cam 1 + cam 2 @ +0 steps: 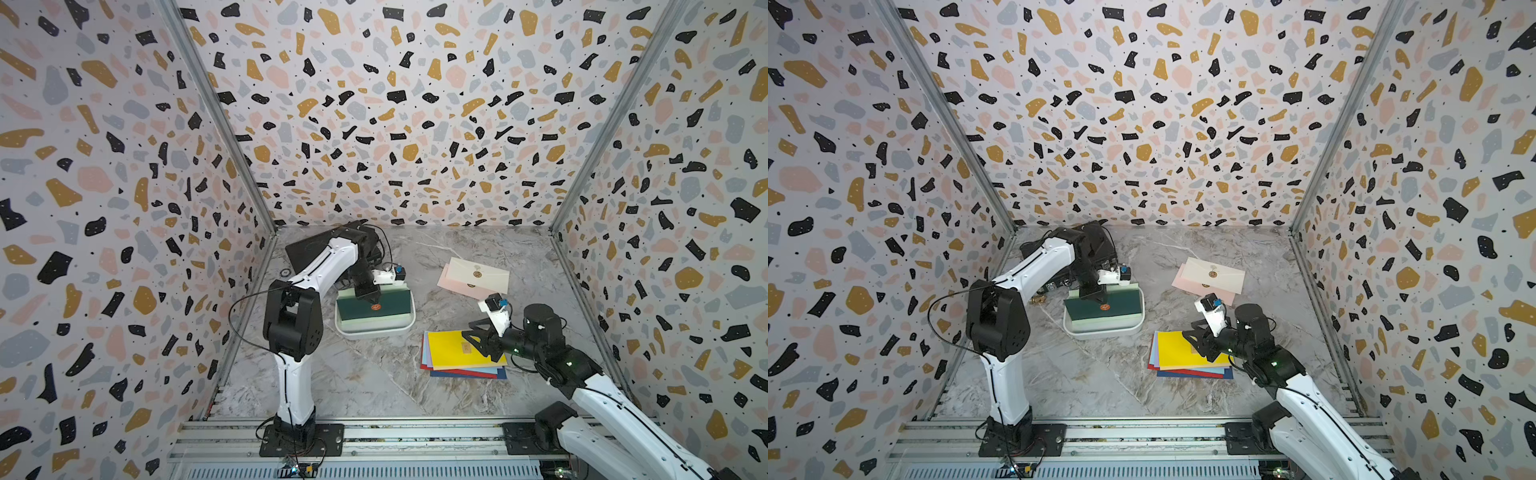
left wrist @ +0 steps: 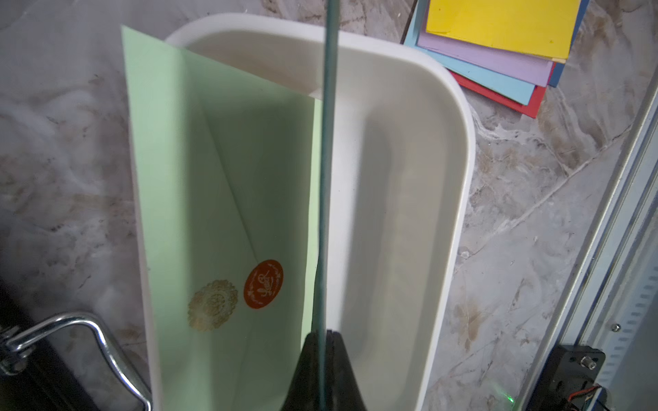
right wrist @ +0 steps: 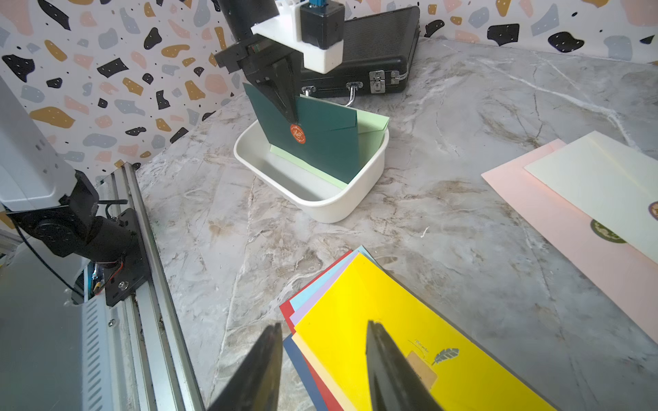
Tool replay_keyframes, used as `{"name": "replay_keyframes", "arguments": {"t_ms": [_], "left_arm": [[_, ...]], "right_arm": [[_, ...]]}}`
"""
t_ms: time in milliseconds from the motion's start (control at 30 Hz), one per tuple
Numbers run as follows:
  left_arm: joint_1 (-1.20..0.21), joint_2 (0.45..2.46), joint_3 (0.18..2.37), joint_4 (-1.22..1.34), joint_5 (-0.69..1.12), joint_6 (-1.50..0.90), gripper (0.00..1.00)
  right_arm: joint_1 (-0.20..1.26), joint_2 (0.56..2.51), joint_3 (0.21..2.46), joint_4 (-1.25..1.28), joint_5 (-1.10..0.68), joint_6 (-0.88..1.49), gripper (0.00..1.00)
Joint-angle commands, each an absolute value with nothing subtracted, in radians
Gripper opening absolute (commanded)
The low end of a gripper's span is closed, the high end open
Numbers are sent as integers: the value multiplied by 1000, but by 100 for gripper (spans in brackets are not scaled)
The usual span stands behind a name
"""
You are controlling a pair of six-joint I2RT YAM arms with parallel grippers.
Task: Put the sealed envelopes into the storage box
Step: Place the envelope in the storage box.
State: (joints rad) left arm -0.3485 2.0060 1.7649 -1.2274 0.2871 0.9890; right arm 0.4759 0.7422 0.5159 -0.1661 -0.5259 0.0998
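Note:
My left gripper (image 2: 324,334) is shut on the top edge of a dark green envelope (image 1: 376,305) with an orange seal. It holds the envelope upright, lower edge inside the white storage box (image 1: 374,332). A light green envelope (image 2: 220,178) leans in the box behind it. My right gripper (image 3: 324,327) hovers open over a corner of a fanned stack topped by a yellow envelope (image 3: 374,302); nothing is between its fingers. A cream envelope (image 1: 482,274) overlaps a pink envelope (image 1: 455,286) on the table at the back right.
A black ribbed briefcase (image 3: 374,46) with a metal handle lies behind the box by the back left wall. Patterned walls close three sides. An aluminium rail (image 1: 374,432) carrying both arm bases runs along the front.

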Motion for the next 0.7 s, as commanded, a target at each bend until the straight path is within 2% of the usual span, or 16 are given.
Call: {"name": "replay_keyframes", "arguments": {"t_ms": [0, 167, 200, 233, 267, 467, 600, 667], "left_arm": [[-344, 2006, 1767, -1212, 280, 1007, 8], [-346, 1995, 1756, -1161, 235, 996, 19], [-346, 1991, 1750, -1153, 224, 994, 25], [-347, 1984, 1744, -1147, 218, 994, 40], [-345, 1974, 1736, -1135, 205, 994, 49], [-348, 1856, 1697, -1000, 169, 915, 50], [-348, 1705, 1601, -784, 137, 772, 51], [-348, 1610, 1519, -657, 137, 687, 60]], "right_arm": [[484, 745, 517, -173, -522, 98, 44], [485, 746, 514, -173, -519, 100, 44], [485, 744, 513, -173, -519, 100, 44], [486, 745, 513, -174, -517, 101, 44], [485, 745, 512, -173, -517, 100, 44], [487, 748, 509, -170, -494, 117, 45], [488, 751, 515, -181, -439, 149, 45], [486, 753, 521, -201, -374, 187, 45]]}}
